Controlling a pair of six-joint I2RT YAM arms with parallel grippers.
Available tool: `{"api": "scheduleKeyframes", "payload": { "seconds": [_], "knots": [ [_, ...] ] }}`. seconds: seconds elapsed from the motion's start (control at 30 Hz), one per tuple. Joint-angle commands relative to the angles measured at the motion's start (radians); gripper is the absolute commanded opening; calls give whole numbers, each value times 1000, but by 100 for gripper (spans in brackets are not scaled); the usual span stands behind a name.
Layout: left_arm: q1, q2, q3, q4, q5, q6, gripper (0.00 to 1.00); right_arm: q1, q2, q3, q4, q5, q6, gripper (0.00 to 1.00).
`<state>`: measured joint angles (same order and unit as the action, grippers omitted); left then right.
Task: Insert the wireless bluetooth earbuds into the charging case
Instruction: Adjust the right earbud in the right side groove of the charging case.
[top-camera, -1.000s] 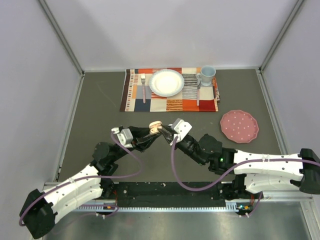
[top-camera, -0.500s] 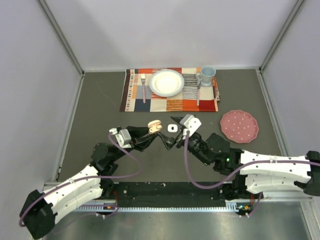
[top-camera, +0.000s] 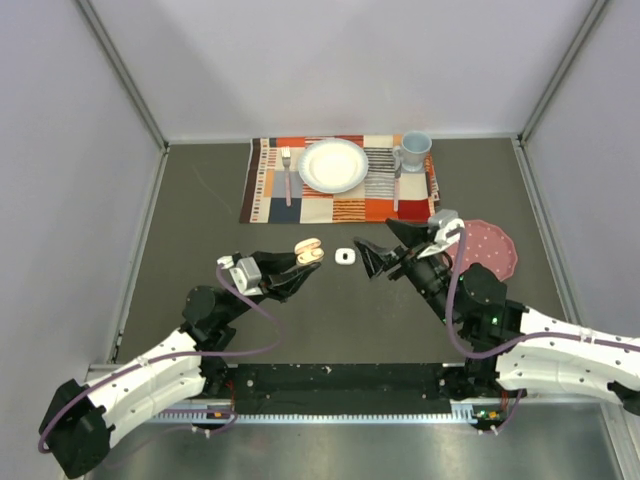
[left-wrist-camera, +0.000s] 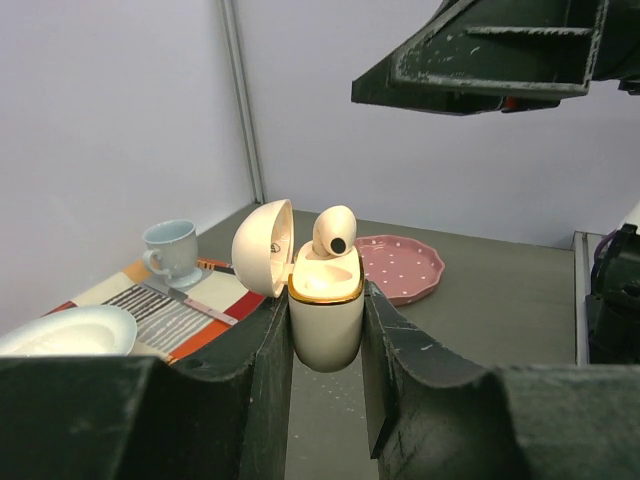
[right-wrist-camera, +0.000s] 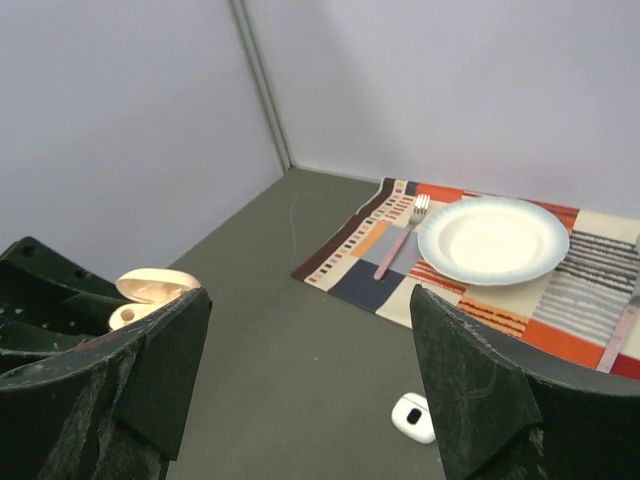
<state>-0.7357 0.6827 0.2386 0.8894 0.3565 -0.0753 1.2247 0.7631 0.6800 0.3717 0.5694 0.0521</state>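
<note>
Left gripper (left-wrist-camera: 327, 302) clamped on the cream, gold-rimmed oval charging case (left-wrist-camera: 325, 330); lid hinged open, one small white plastic seated earbud (left-wrist-camera: 334, 232) standing in it. Right gripper (right-wrist-camera: 310, 296) jaws wide apart, holding nothing. Small white box with a black oval lies on the dark grey table (top-camera: 200, 215) between the grippers.

My left fingers (left-wrist-camera: 250, 400) are covering the charging case's (left-wrist-camera: 325, 320) sides. The white plate (left-wrist-camera: 60, 335) is running off the lower left edge. From above, my right arm (top-camera: 450, 275) is hiding the pink plate's (top-camera: 492, 250) left part.
</note>
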Motion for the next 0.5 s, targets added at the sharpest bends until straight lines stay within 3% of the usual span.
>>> {"api": "scheduleKeyframes", "payload": {
  "seconds": [0.0, 0.27, 0.47],
  "knots": [
    [-1, -21, 7, 51, -8, 14, 0, -33, -18, 24, -105, 8, 95, 79],
    [-1, -18, 10, 40, -11, 22, 0, -33, 145, 133, -197, -140, 129, 77],
    [-2, -26, 11, 33, -13, 25, 0, -34, 188, 144, -146, -177, 137, 77]
  ]
}}
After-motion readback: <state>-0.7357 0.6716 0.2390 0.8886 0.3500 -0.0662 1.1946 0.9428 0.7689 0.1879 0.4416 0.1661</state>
